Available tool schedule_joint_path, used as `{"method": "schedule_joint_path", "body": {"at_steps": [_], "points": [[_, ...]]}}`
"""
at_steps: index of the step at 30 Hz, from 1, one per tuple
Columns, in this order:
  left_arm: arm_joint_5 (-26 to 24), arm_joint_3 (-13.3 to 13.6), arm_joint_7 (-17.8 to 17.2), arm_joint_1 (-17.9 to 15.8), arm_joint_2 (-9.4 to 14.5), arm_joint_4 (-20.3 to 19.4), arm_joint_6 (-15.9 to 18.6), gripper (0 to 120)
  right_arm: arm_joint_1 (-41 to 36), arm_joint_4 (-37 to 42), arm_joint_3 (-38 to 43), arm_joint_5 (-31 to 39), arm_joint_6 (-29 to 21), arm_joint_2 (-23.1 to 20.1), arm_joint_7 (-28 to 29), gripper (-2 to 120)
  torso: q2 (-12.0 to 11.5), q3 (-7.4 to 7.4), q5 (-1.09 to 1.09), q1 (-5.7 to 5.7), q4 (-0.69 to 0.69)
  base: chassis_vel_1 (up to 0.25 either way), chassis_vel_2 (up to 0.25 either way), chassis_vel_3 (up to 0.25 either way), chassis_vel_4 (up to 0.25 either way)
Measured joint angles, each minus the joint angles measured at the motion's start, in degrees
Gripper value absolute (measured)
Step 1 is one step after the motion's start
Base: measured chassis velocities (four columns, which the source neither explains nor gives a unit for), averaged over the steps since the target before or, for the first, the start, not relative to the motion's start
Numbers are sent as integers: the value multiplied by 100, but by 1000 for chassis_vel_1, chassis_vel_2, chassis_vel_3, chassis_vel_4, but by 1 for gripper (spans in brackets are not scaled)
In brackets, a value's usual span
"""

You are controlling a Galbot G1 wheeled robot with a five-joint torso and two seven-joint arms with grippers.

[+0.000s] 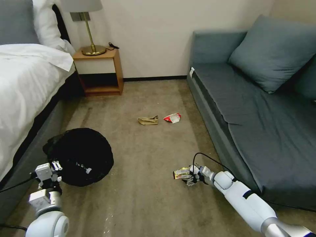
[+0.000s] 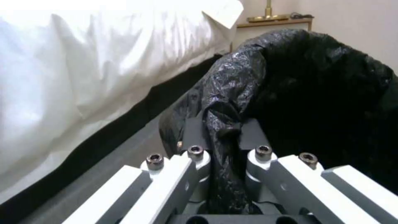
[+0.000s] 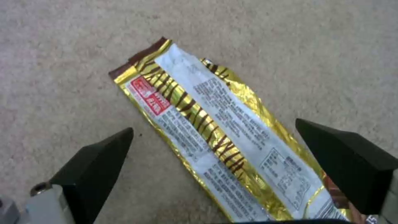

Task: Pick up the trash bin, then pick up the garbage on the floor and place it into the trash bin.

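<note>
Fingers on my right gripper (image 3: 215,158) are spread wide, straddling the gold snack wrapper (image 3: 215,137) lying flat on the carpet (image 3: 62,62) near the sofa (image 1: 250,108). My left gripper (image 2: 224,161) is pinched onto the black bag at the bin's (image 1: 82,156) rim, bin down by the bed (image 1: 23,85). So I'd say bin's sorted, and I'm on the first bit of litter. Next up: drop lower and squeeze, tricky since it's flat. Tan paper (image 1: 148,120) and red-white wrapper (image 1: 172,117) wait farther off.

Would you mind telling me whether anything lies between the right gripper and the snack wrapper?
Nothing visible does. The right gripper is open with its fingers on either side of the gold snack wrapper, which lies flat on the carpet.
</note>
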Motion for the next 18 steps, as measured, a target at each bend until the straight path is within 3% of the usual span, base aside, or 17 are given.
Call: {"method": "schedule_joint_path", "body": {"at_steps": [11,18], "points": [[1,-14,5,21,-21,-2,-6,7,188,-355,108,-82,5,92,-365,98,0,0,0,0,0,0,0,0,0],[7,-26,25,44,-52,-2,-37,7,201,-474,190,-227,71,117,-625,76,0,0,-2,0,0,0,0,0,0]]}}
